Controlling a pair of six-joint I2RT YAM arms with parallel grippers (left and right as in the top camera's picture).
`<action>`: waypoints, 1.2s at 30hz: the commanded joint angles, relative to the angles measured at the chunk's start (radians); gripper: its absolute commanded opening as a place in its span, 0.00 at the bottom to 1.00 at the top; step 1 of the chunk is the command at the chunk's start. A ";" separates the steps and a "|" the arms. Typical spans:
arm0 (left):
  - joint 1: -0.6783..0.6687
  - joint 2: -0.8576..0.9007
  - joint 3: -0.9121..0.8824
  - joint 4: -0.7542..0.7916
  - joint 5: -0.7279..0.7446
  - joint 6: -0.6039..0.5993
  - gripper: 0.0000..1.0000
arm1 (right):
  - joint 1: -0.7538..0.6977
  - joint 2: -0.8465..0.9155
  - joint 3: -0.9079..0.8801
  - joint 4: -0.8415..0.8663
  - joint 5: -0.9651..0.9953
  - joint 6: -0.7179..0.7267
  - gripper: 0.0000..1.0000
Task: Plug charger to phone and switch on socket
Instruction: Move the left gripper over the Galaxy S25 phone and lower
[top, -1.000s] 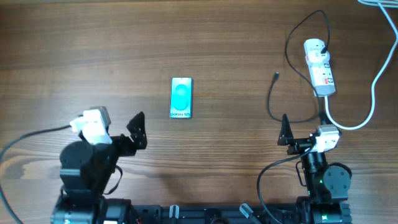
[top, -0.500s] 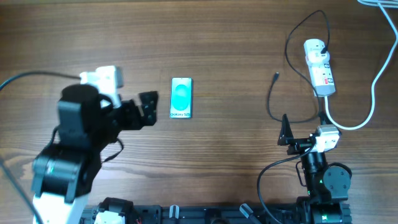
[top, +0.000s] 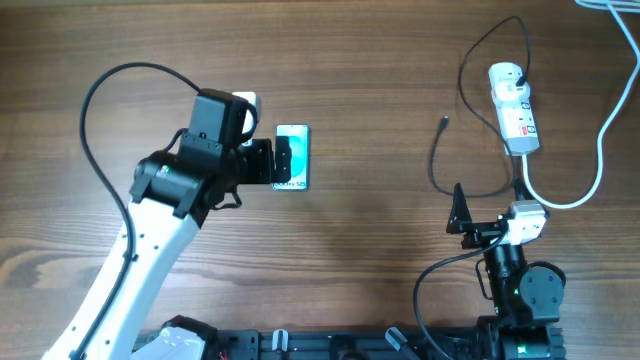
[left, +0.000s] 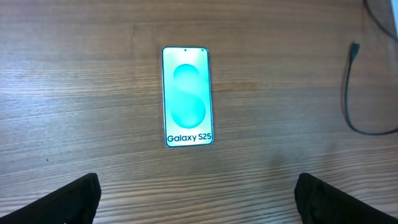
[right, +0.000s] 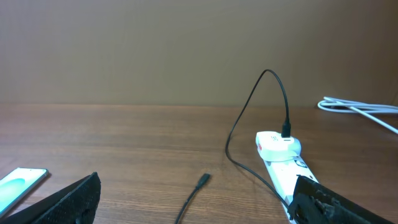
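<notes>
Nothing done yet: charger tip (top: 444, 122) loose right of phone (top: 293, 150), socket (top: 514, 108) farther right. L jaws at phone, R jaws well right; both wide open, empty.

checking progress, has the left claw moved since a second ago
Yes: the left claw went up-frame and right, now overlapping the phone, which stayed put.

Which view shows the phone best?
The left wrist view: the whole phone lies unobstructed, screen up, its Galaxy S25 text readable. Overhead shows it small, with the left hand overlapping one side. The right wrist view catches only one corner at the lower left of the picture.
</notes>
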 joint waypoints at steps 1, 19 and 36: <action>-0.005 0.022 0.022 0.003 -0.013 0.005 1.00 | 0.001 -0.012 -0.001 0.002 0.013 -0.012 1.00; -0.005 0.126 0.022 0.089 -0.014 -0.003 1.00 | 0.001 -0.012 -0.001 0.002 0.013 -0.011 1.00; -0.005 0.280 0.021 0.180 -0.014 -0.032 1.00 | 0.001 -0.012 -0.001 0.002 0.013 -0.012 1.00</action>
